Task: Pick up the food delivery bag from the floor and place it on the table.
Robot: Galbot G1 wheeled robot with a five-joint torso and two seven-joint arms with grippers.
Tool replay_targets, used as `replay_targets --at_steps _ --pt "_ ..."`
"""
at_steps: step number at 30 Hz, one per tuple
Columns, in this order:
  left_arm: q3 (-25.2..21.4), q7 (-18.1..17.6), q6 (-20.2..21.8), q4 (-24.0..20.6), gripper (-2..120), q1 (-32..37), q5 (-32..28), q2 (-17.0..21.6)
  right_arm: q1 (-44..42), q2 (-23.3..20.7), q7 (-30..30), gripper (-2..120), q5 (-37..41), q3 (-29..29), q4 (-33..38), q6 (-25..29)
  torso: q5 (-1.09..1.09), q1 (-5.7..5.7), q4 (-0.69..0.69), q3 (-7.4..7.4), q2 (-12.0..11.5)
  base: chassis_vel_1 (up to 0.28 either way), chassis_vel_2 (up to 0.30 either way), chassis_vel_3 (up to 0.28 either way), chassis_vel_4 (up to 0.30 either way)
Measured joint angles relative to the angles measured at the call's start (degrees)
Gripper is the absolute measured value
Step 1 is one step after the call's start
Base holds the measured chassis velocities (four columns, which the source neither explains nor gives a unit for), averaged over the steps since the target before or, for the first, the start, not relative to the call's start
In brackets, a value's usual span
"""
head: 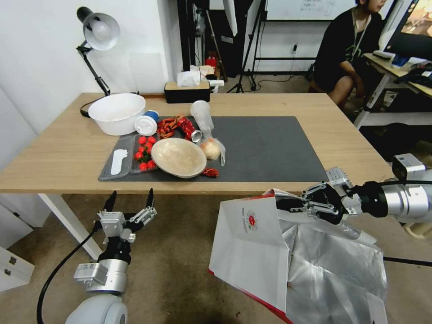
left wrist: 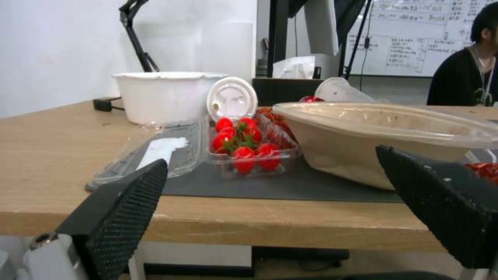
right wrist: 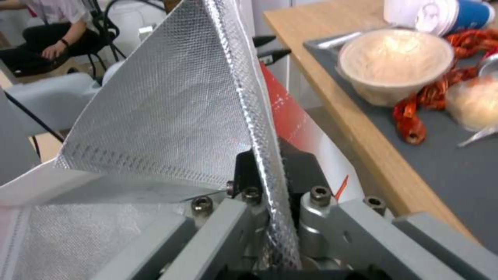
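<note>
The food delivery bag [head: 252,243] hangs in front of the table [head: 54,157], below its near edge, foil lining open. The right gripper [head: 294,203] pinches its top rim; the right wrist view shows the foil edge clamped between the pads. The left gripper [head: 130,200] gapes empty, facing a clear box [left wrist: 249,155] of cherry tomatoes [left wrist: 241,142].

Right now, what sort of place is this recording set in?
Probably an office or lab: a whiteboard on the back wall, a desk lamp on the table, and tripod stands behind it.
</note>
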Motion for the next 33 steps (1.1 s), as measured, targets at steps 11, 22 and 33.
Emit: replay_targets --at_steps 11,22,33 --pt "0.08 0.02 -0.11 0.06 100 0.12 0.14 -0.15 1.56 -0.59 1.13 0 6.06 1.61 1.52 -0.84 0.00 -0.04 0.00 -0.04 -0.08 0.000 0.000 0.000 0.000" --pt "0.20 0.05 -0.35 0.26 100 0.40 0.33 -0.32 9.15 1.04 16.31 0 21.35 3.63 7.37 -1.58 -0.01 -0.06 0.00 -0.08 -0.14 0.000 0.000 0.000 0.000" --pt "0.35 0.06 -0.37 0.74 100 0.12 0.40 -0.46 19.07 3.93 37.79 0 31.56 4.96 9.65 -2.72 0.00 -0.08 0.00 -0.10 -0.18 0.000 0.000 0.000 0.000"
